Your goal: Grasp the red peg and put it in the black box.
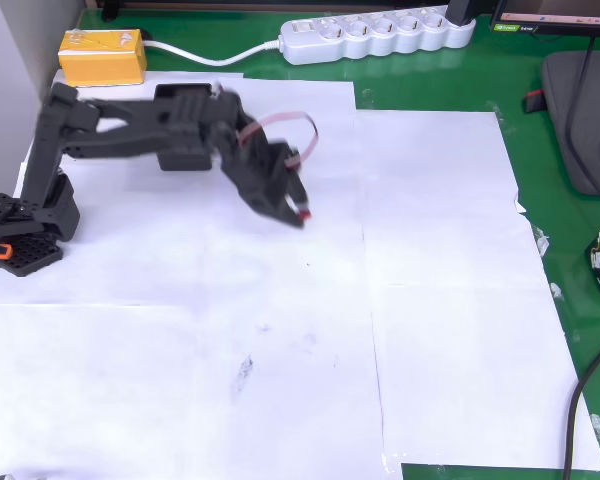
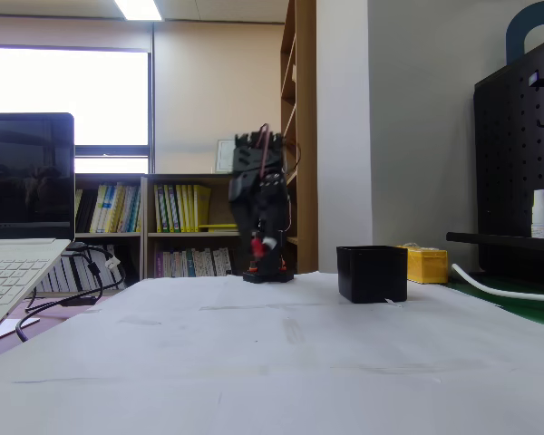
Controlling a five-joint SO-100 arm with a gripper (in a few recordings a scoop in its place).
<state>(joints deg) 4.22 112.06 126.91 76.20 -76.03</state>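
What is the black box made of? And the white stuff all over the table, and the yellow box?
The black box looks like plastic: smooth, dull black walls with straight edges. The white stuff looks like paper sheets: thin, flat, with seams and smudges, over a green table. The yellow box could be cardboard or plastic with tape on top; it's too far away to be sure.

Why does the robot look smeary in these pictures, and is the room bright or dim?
Overhead view: the arm and hand are motion-blurred, while the white paper stays sharp and evenly lit. Fixed view: the arm is blurred too, with the red peg a small smudge at the hand; the bright window and ceiling light glare, leaving the black box dark.
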